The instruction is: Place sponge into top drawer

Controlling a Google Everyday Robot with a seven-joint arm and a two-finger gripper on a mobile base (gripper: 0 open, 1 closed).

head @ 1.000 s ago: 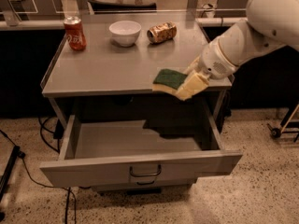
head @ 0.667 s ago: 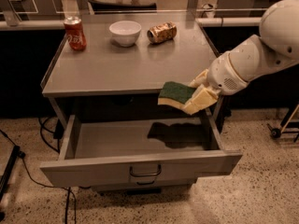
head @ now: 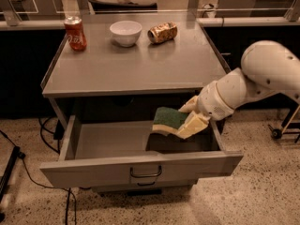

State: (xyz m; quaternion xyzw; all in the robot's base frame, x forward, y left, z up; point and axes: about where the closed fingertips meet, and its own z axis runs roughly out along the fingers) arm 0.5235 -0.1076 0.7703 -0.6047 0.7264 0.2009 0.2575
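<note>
The sponge point(head: 168, 119) is held tilted, green side up, inside the right part of the open top drawer point(head: 93, 170), just below the front edge of the table point(head: 136, 64). It is clamped by the tool point(head: 187, 118), which is reached in from the right. The placing step is judged to be in hand. Next, the sponge would need to be lowered to the drawer floor and the tool parted. A red can point(head: 75, 33) and a white bowl point(head: 125, 32) are seen at the table's back.
</note>
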